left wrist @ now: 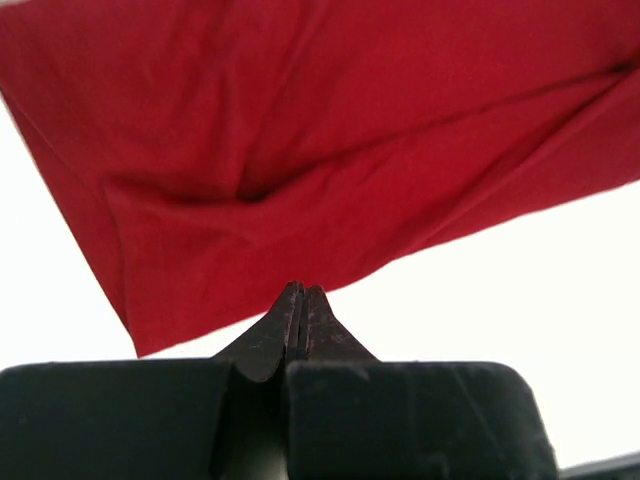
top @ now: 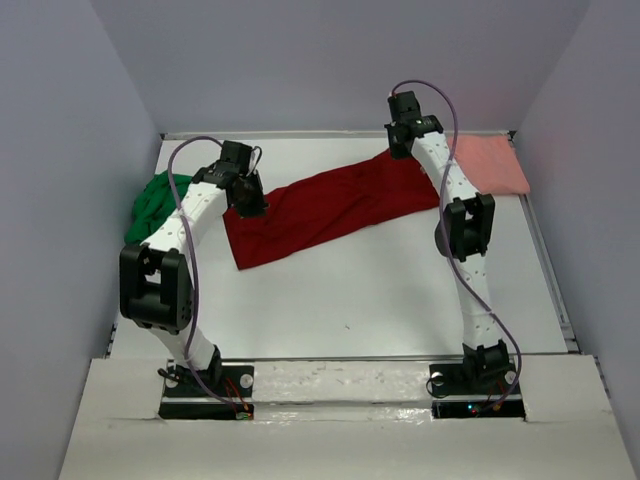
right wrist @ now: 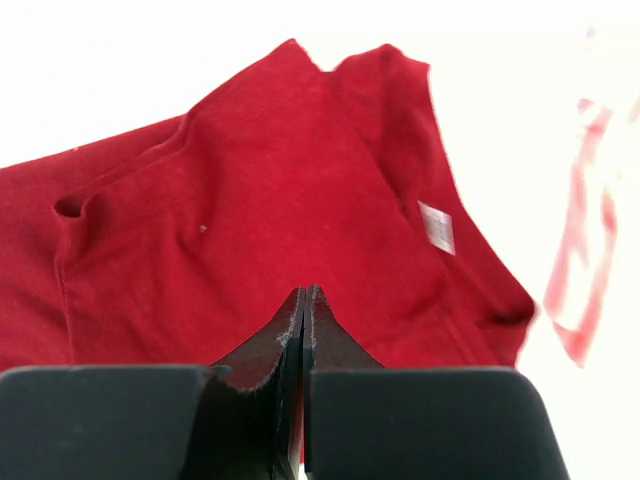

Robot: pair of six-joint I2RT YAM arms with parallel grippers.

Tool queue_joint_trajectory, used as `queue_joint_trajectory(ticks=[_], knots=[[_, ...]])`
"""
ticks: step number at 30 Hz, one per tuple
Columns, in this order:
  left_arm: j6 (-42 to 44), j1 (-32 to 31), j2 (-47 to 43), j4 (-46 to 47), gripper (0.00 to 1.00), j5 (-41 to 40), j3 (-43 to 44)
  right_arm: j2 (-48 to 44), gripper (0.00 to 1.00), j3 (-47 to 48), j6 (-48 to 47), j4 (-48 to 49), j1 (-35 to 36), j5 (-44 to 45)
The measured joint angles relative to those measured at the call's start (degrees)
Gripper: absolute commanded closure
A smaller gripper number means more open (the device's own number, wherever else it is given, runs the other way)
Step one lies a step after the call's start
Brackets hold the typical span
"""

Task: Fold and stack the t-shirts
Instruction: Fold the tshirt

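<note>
The dark red t-shirt (top: 330, 205) lies as a long band slanting across the table, low on the left and high on the right. My left gripper (top: 251, 207) hovers shut over its left end. In the left wrist view the closed tips (left wrist: 302, 290) sit just at the red cloth's (left wrist: 320, 150) near edge, with nothing held. My right gripper (top: 401, 148) is shut above the shirt's right end. Its tips (right wrist: 304, 292) hang over the red fabric (right wrist: 250, 220) near a white label (right wrist: 436, 227). The green t-shirt (top: 155, 207) is bunched at the left wall. The pink t-shirt (top: 490, 162) lies flat at the back right.
White table (top: 380, 300) enclosed by grey walls on the left, back and right. The pink cloth (right wrist: 580, 270) shows at the right edge of the right wrist view. Purple cables loop off both arms.
</note>
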Motion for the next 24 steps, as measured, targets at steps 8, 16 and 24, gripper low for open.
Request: queue_joint_trajectory(ticks=[8,16,24], knots=[[-0.7,-0.35,2.62,2.32,1.0,2.84,-2.75,3.43,1.0,-0.72,-0.15,0.33,-0.98,-8.13],[-1.49,-1.25,6.34,3.78,1.0,2.21,-2.56,3.43,1.0,-1.81,2.05,0.55,-2.27,-14.93],[-2.32,-2.29,11.56,2.99,1.0,1.03,-1.53,3.43,1.0,-3.17,3.82,0.61,-4.83,-17.22]])
